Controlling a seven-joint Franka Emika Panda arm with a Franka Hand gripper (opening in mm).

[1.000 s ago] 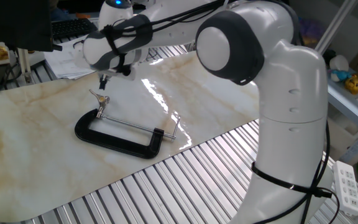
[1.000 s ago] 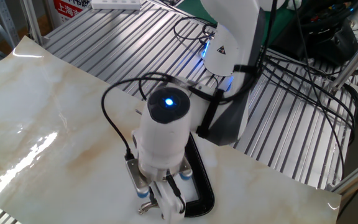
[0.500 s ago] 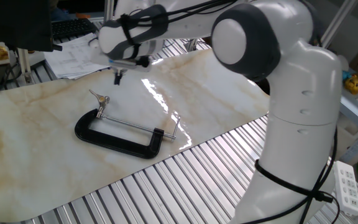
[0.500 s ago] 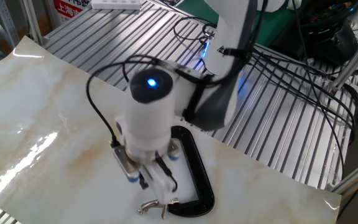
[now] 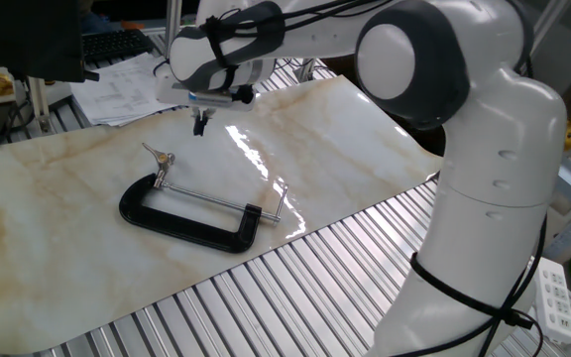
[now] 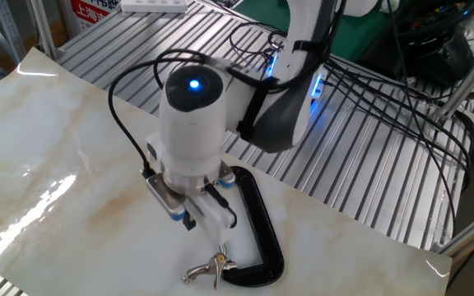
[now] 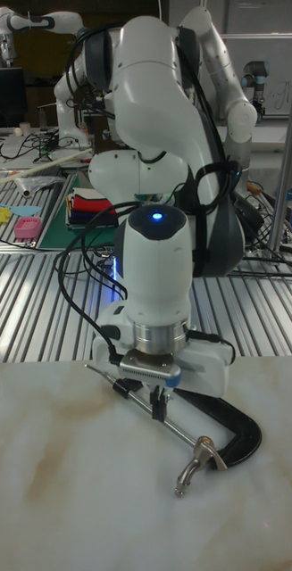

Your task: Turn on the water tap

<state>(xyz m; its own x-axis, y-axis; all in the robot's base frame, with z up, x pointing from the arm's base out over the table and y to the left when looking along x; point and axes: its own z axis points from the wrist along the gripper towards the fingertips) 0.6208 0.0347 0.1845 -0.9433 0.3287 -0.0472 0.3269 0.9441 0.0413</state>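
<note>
One arm: Franka reached over the marble table (image 5: 48, 218), nothing held.
Clamp: black C-clamp (image 5: 181, 223) lay flat mid-table.
Gripper: gripper (image 5: 200, 123) hung above and apart from the clamp; fingers looked pressed nearly together, pinching nothing.
Tap: water tap (image 5: 160, 162) sat at the clamp's screw end, untouched.
Next: spread the fingers, descend square over the T-handle, then rotate about the rod axis.

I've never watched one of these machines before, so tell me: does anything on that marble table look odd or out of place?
Nothing looks spilled or broken. The one curious thing is the water tap: just a small metal handle at the end of a black C-clamp lying flat on the table, with no sink or pipe. The hand hangs above it, touching nothing.
</note>
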